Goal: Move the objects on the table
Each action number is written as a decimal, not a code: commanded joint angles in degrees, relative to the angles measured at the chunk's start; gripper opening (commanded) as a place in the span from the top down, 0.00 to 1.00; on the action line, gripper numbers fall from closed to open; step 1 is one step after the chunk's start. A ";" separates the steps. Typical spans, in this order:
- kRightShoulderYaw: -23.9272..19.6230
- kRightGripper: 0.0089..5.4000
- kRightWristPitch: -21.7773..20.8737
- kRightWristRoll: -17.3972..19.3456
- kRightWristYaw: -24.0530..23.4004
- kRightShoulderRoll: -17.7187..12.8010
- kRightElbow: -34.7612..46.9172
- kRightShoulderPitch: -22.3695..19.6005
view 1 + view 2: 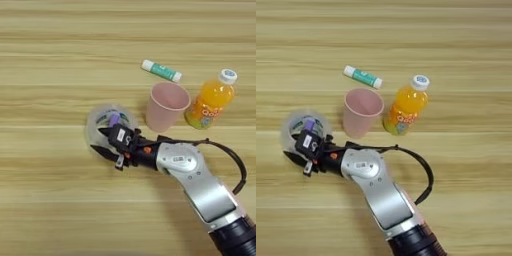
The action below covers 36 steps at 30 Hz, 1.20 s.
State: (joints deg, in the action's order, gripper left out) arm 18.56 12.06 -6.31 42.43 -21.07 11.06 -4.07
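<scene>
A wide clear tape roll (102, 116) with a purple strip inside lies flat on the table (50, 210), left of centre. My right gripper (98, 140) reaches it from the right and is mostly shut. One black finger (104, 132) lies over the roll's hole and the other finger (98, 149) lies at its near outer edge, so the near wall sits between them. A pink plastic cup (168, 105) stands upright just right of the roll. Right of the cup stands an orange drink bottle (212, 100) with a white cap.
A small white and green tube (161, 70) lies behind the cup. My silver forearm (200, 180) runs from the bottom right corner toward the roll, with a black cable (235, 160) looping beside it.
</scene>
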 commanded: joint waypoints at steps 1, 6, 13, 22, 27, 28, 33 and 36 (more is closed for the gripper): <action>-3.21 0.67 -0.46 1.65 -2.75 0.86 2.19 -4.33; -4.40 0.69 0.10 2.33 -3.43 1.58 3.94 -5.10; -4.35 0.70 0.28 0.99 -3.42 0.34 6.64 -5.37; -4.93 0.71 1.40 1.57 -3.49 0.45 9.20 -6.24; -5.46 0.71 1.75 1.83 -3.68 0.50 9.72 -7.05; -5.41 0.71 1.70 1.78 -3.70 0.54 9.56 -7.18; -6.48 0.71 1.57 2.18 -3.73 0.29 10.79 -8.04; -6.08 0.71 1.95 1.83 -3.64 0.23 10.00 -8.15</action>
State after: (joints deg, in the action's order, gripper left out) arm 14.27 15.73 -5.05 40.45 -20.37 18.31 -6.96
